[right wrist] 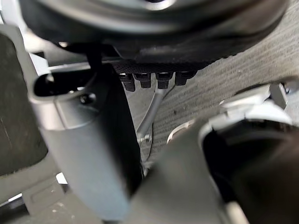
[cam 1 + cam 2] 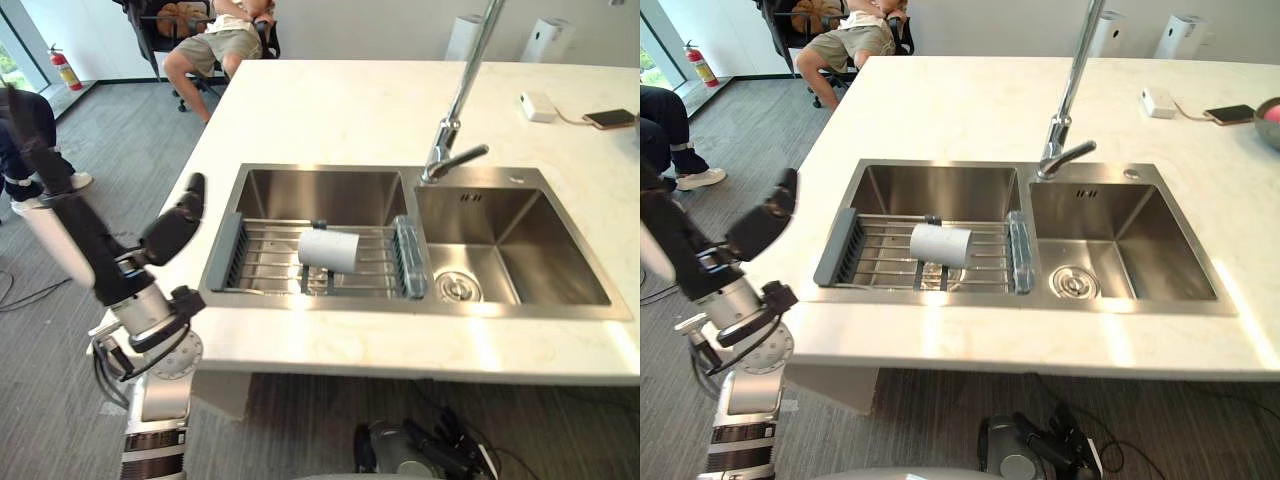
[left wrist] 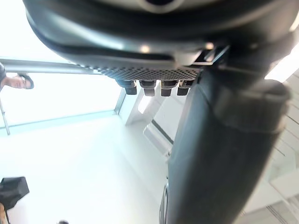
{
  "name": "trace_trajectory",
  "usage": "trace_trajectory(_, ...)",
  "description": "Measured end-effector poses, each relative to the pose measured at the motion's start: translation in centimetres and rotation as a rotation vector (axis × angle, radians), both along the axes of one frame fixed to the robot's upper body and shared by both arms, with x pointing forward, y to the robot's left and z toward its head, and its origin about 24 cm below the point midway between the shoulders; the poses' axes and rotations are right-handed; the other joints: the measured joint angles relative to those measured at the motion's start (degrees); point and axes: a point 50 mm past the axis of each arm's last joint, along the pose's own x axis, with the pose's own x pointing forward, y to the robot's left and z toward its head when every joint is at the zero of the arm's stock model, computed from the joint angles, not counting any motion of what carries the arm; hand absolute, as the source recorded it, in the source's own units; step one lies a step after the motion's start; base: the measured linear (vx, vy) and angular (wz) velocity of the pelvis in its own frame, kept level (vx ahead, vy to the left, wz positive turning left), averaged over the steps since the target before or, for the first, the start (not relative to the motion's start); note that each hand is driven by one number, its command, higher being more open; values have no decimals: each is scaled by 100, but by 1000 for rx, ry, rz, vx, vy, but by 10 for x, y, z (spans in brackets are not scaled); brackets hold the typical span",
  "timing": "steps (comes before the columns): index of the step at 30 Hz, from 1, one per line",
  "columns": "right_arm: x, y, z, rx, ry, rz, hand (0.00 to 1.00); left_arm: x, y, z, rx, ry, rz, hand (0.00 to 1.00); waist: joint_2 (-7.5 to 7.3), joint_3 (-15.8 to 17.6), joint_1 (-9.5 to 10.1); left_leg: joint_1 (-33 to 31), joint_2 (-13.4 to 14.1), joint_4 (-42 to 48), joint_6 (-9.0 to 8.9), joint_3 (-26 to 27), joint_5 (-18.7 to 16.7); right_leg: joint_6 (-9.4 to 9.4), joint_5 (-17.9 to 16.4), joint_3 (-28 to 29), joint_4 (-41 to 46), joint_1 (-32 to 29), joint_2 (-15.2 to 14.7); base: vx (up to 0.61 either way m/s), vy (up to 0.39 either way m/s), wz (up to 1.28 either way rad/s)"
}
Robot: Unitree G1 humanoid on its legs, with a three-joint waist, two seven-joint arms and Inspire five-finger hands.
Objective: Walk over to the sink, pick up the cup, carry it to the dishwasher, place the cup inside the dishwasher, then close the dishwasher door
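Pale marble desk (image 2: 330, 110) stands before me. Nearest, the left robot hand (image 2: 172, 228) hangs off its left edge, fingers straight, holding nothing; the right robot hand (image 1: 159, 51) is below the front edge, open and empty. Beyond, the cup (image 2: 329, 250) lies sideways on the sink (image 2: 520, 215) rack (image 2: 260, 255).

A white bench (image 2: 350, 110) stands on grey carpet floor (image 2: 120, 150) — a red extinguisher (image 2: 66, 68) by the window (image 2: 8, 62), a person (image 2: 215, 40) seated on a black chair (image 2: 150, 25) before the white wall (image 2: 380, 25).
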Motion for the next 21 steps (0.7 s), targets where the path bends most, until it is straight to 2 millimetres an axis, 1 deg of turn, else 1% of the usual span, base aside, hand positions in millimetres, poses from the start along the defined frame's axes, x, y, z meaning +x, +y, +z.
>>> trace_trajectory(1,-1,-2,0,-4,13,14,100,-1,-6,0,33,14,-45,100,-2,-24,30,-198,88,166,3,55,-118,53,36,7,-250,285,-5,194,-22,13)
trace_trajectory(2,-2,-3,-1,-4,17,18,100,-2,-8,2,50,19,-66,100,-1,-54,50,-312,144,111,3,86,-147,86,57,28,-328,346,-12,119,15,-16)
trace_trajectory(3,-2,-5,-1,1,17,29,100,-3,-12,7,95,16,-109,100,14,-105,148,-512,241,-379,0,125,-62,133,85,115,-368,355,-17,108,68,-24)
trace_trajectory(4,0,-11,1,-5,10,47,100,-4,-16,14,150,2,-154,100,181,-195,143,-690,369,-1218,-315,76,555,236,76,141,-348,281,57,115,105,-43)
trace_trajectory(5,2,-13,0,-1,15,55,100,-5,-17,15,185,7,-177,100,188,-200,187,-611,343,-1290,-339,95,559,307,85,293,-297,225,60,131,153,-43)
trace_trajectory(6,2,-13,-1,7,25,53,100,-2,-19,16,273,43,-222,100,167,-243,141,-504,206,-1584,-281,197,698,400,133,398,-313,176,-20,75,160,-43)
trace_trajectory(7,0,-13,-1,14,30,49,100,4,-25,18,381,92,-277,100,151,-256,91,-429,77,-1850,-237,259,833,454,166,449,-344,121,-106,39,145,-23)
trace_trajectory(8,-1,-14,-2,18,34,45,100,7,-28,18,440,120,-309,100,154,-257,62,-412,19,-1961,-226,287,896,488,189,471,-369,92,-140,-10,120,-6)
trace_trajectory(9,-3,-15,-2,29,41,34,100,15,-34,17,564,183,-370,100,166,-253,-12,-384,-76,-2142,-210,306,1027,545,246,490,-437,64,-200,-20,77,0)
trace_trajectory(10,-4,-15,-3,33,44,30,100,19,-36,16,621,217,-395,100,169,-251,-51,-371,-110,-2215,-207,307,1085,560,277,494,-476,62,-216,-32,70,-5)
trace_trajectory(12,-4,-16,-2,44,39,30,100,31,-37,14,789,339,-455,100,194,-240,-184,-326,-141,-2339,-196,389,1156,559,414,595,-640,80,-211,-37,55,-20)
trace_trajectory(15,-10,-19,-2,46,45,6,100,41,-39,18,891,423,-507,100,198,-237,-262,-318,-144,-2384,-165,433,1180,548,544,638,-793,102,-180,-55,16,-13)
trace_trajectory(18,-18,-23,-2,42,65,-26,100,45,-40,24,901,455,-544,100,198,-237,-303,-271,-137,-2497,-109,452,1231,558,682,647,-1014,173,-141,-64,-2,-3)
trace_trajectory(21,-24,-26,-2,35,80,-35,100,49,-45,28,909,472,-575,100,194,-238,-304,-234,-128,-2534,-101,477,1238,567,837,663,-1268,317,-112,-69,4,-5)
